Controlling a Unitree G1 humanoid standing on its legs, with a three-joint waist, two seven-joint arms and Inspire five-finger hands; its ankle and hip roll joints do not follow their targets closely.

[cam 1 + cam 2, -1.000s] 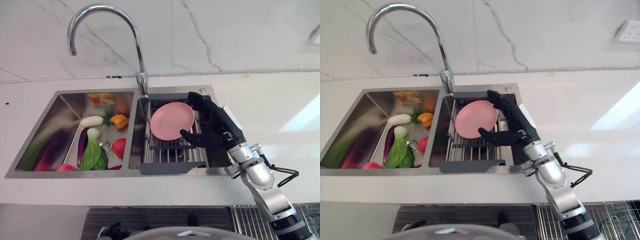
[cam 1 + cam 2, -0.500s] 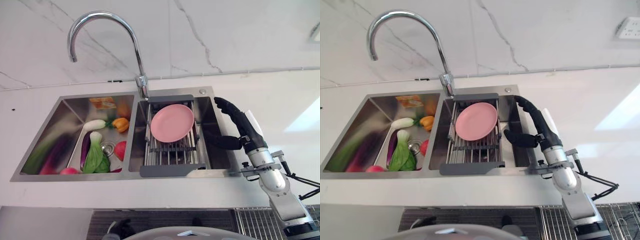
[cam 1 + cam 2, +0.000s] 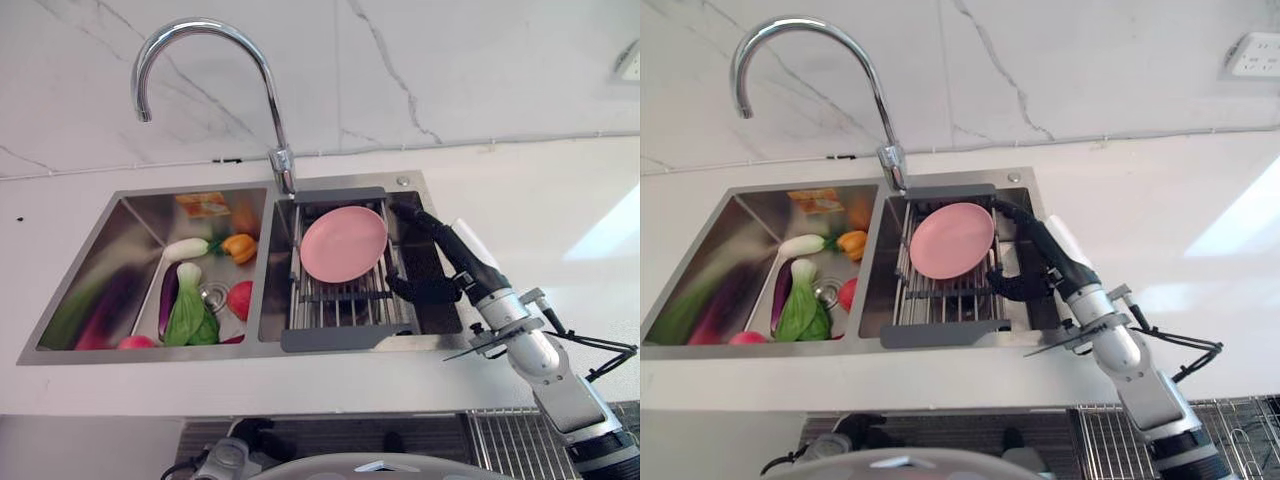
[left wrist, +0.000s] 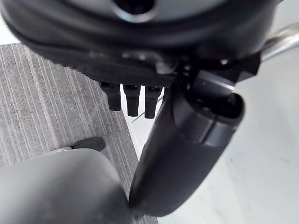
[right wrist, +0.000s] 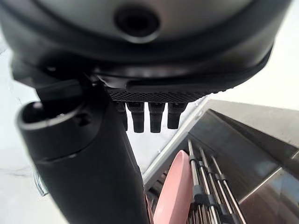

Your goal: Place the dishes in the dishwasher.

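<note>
Hidden and cut-off parts around the sink

The pink plate [image 3: 344, 243] stands in the rack [image 3: 345, 300], its lower edge showing in front of the bars; in the right wrist view only its rim shows, cut off at the edge. The right robot hand [image 3: 440, 262] reaches level over the basin, palm side turned away. A purple vegetable [image 3: 166, 296] lies half hidden under the greens [image 3: 187, 312]. The wall socket [image 3: 1252, 55] is cut off.

Head stereo pair: we look down, sharing the sink [image 3: 150, 345]; wrist cameras: we peer along each hand, close.
</note>
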